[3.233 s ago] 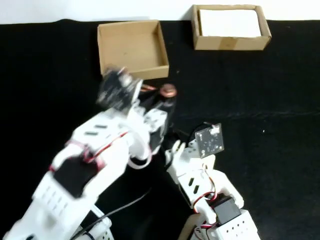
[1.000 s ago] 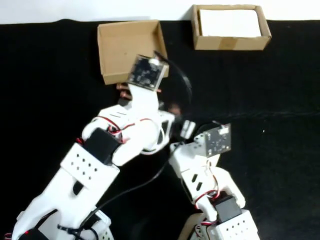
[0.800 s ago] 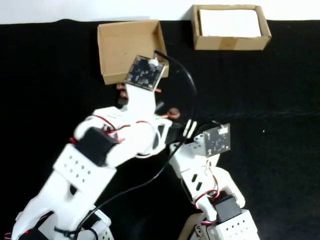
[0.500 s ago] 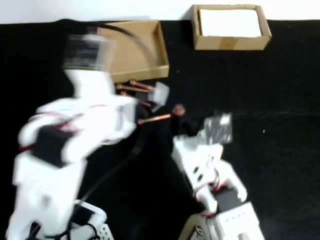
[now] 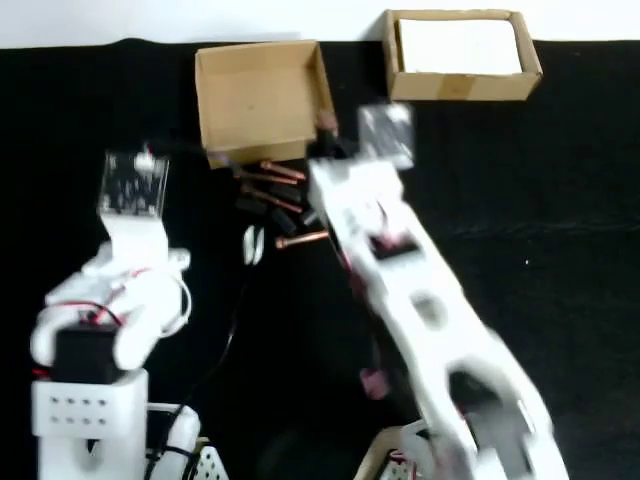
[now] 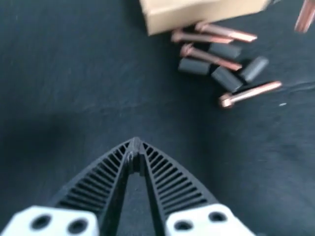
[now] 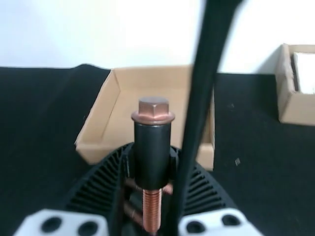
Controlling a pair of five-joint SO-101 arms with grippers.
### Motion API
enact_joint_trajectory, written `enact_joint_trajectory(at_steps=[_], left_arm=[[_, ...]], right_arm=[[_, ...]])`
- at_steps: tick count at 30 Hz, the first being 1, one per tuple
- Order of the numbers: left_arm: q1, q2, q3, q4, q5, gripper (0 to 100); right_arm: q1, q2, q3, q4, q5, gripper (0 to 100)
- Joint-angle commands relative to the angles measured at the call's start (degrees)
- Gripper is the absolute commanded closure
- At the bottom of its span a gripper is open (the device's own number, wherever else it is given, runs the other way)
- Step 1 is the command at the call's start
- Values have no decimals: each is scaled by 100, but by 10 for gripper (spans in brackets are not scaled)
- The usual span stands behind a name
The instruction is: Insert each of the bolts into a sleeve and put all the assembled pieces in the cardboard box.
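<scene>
cardboard box (image 5: 262, 95), brown and open-topped, stands far and left of centre on the black cloth (image 5: 560, 250) in the high view, its floor bare. a second box (image 5: 462, 85) stands far right, well apart. just beside the cardboard box's near wall lie loose copper bolts (image 5: 272, 172) and black sleeves (image 5: 262, 205), with one stray bolt (image 5: 302, 238) a little nearer. the left arm (image 5: 120, 290) stands at the near left, apart from that cluster. the right arm (image 5: 400, 270) stretches far up the middle, its end at the box's near right corner. in the left wrist view the left gripper (image 6: 134, 150) has its ribbed black fingers together tip to tip, nothing between them, over bare cloth, the cluster lying farther off by the box corner. in the right wrist view the right gripper (image 7: 151, 164) is clamped on an assembled piece (image 7: 152, 147), a sleeve with a bolt through it, upright, hex head on top and thread showing below. the box lies just beyond it and a black cable (image 7: 204, 83) crosses close in front. the piece looks short of the opening, so letting go here would likely drop it on the wall or among the loose parts. tilting it head-down could let the bolt slide out of its sleeve, and the cable might snag the wrist and pull the placement off line.
</scene>
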Motion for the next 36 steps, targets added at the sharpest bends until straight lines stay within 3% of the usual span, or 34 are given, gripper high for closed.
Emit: enact_joint_trajectory(at_steps=[1,6,11,14,19,24,27,31,36], left_arm=[[-470,-347,884,-695,-35,991],[-787,-409,2009,-1697,-26,991],[-804,-418,3873,-3895,0,991],[-804,-453,4338,-4651,0,991],[-804,-453,4391,-4686,0,991],[-804,-453,4400,-4686,0,991],[-804,-453,4400,-4686,0,990],[-804,-453,4347,-4642,0,958],[-1077,-409,3811,-3560,369,856]], right_arm=[[57,1323,-1736,-435,9,991],[48,2888,-3582,-453,26,991],[66,4215,-5068,-444,35,991],[66,4840,-5771,-435,35,991],[66,5701,-6686,-426,44,991],[48,6396,-7187,-426,782,990],[48,6615,-7292,-426,853,985],[48,6633,-7301,-4,844,851],[31,6615,-7310,303,844,701]])
